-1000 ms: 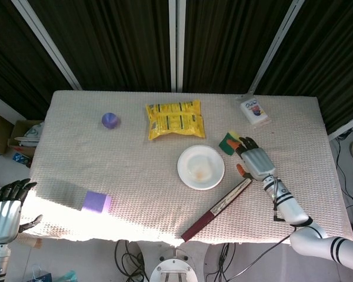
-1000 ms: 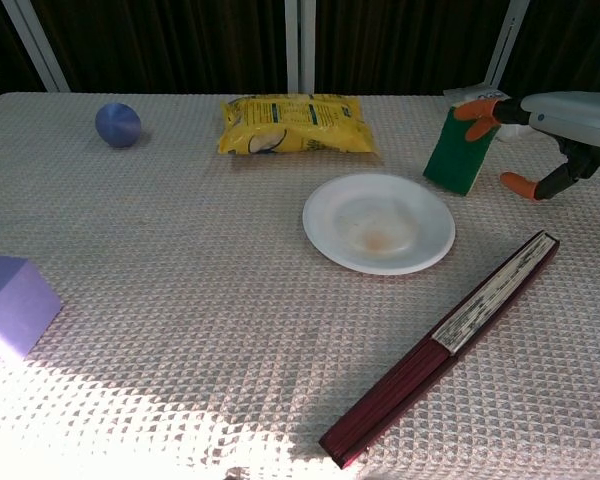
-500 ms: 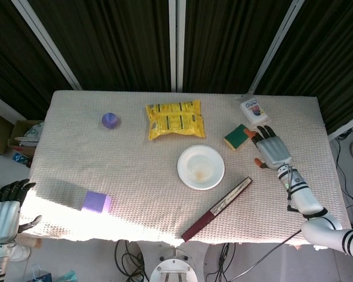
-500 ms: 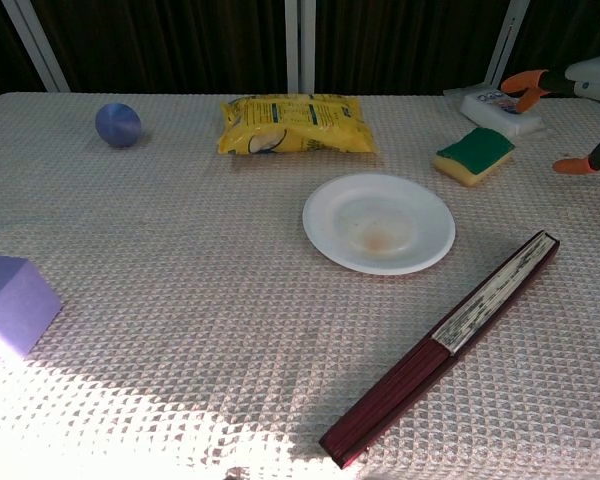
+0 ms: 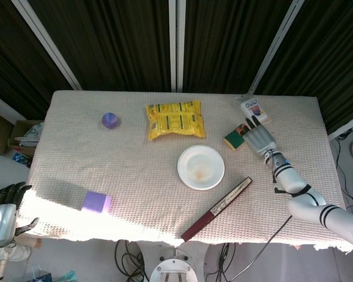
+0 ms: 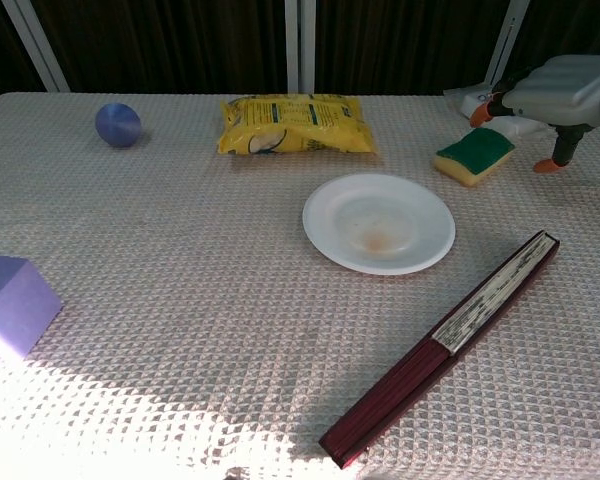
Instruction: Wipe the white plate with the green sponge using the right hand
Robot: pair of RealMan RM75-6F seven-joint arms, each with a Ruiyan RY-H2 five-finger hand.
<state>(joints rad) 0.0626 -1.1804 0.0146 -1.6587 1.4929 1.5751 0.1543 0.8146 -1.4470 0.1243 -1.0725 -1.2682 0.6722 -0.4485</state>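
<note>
Sponge (image 6: 474, 157) flat, green top, yellow underside, beside right hand (image 6: 558, 92).

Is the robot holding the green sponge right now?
No, the green sponge lies flat on the table, and the right hand hovers beside it.

Hard sunlight strikes the near edge of the table (image 5: 165, 176) from about 7 o'clock, washing the woven cloth to near-white glare around the purple block (image 5: 96, 201) — the rest of the surface sits in softer, even daylight. The dark curtains (image 5: 123, 41) at 12 o'clock read almost black. Shadows are short and faint beneath the closed fan (image 6: 450, 340) and white plate (image 6: 378, 222). Both views are sharp; the chest view bows slightly at its edges — its lower left corner blows out.
</note>
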